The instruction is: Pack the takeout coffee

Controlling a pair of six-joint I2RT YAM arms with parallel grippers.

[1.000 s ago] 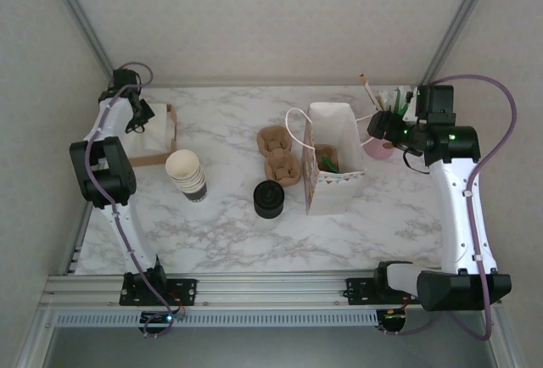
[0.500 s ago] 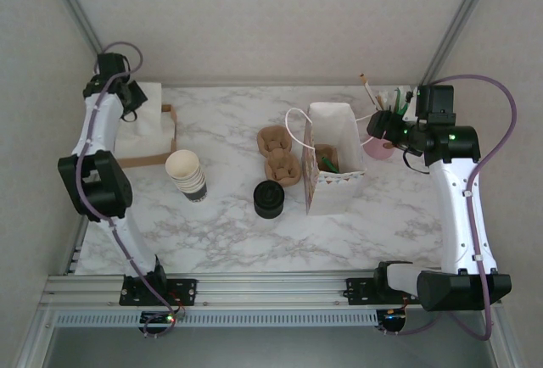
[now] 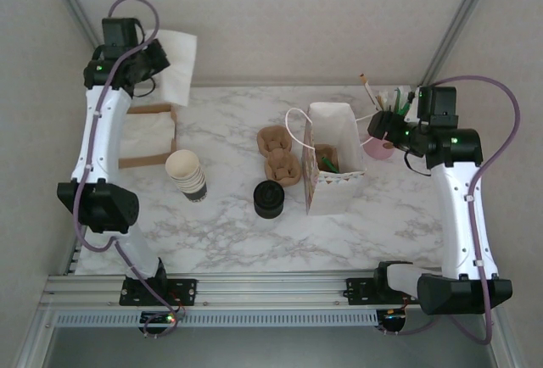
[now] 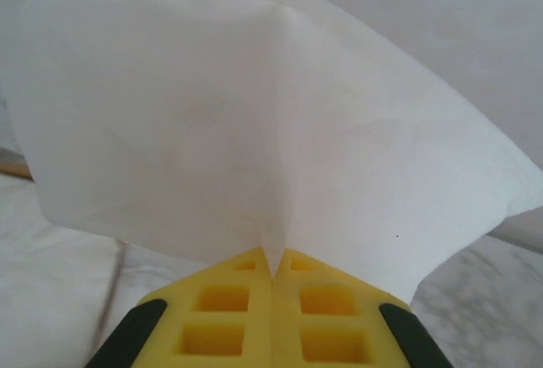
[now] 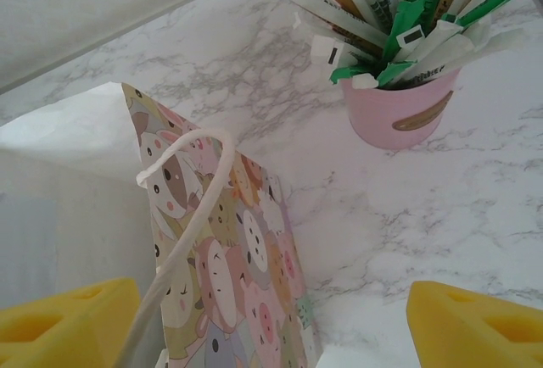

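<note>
**A:** Marble counter (image 3: 221, 232), with the arms bolted at its near edge. What stands closest to them?

**B:** A squat black stack of lids (image 3: 270, 198). To its left is a stack of cups (image 3: 187, 173), cream-coloured. Both sit loose on the counter, apart from each other.

**A:** And the bag?

**B:** The paper bag (image 3: 327, 194) is just right of the lids, upright, with its mouth open. Something brown and green lies low inside it, and I cannot tell what. Two pulp carriers (image 3: 280, 154) rest beside its left wall.

**A:** So is the takeout coffee in there?

**B:** I cannot tell. It may sit deep in the bag, but the walls hide most of the inside.

**A:** What about the right arm?

**B:** The right pincer (image 5: 271, 321) hangs with its jaws spread wide and nothing between them. It is above the bag's handle (image 5: 182, 215), near the pink pot (image 5: 399, 114) of straws and stirrers.

**A:** And farthest back?

**B:** At the back left, beyond the napkin box (image 3: 140, 162), the left pincer (image 4: 273, 262) is pinched tight on a napkin (image 4: 254, 131). It holds the napkin well above the counter.

**A:** How far along would you say the packing is?

**B:** Partway, I would judge. The bag is open and has something in it. The napkin is lifted but well apart from the bag, so it has yet to cross over and drop in. The carriers and lids are all outside the bag.
</note>
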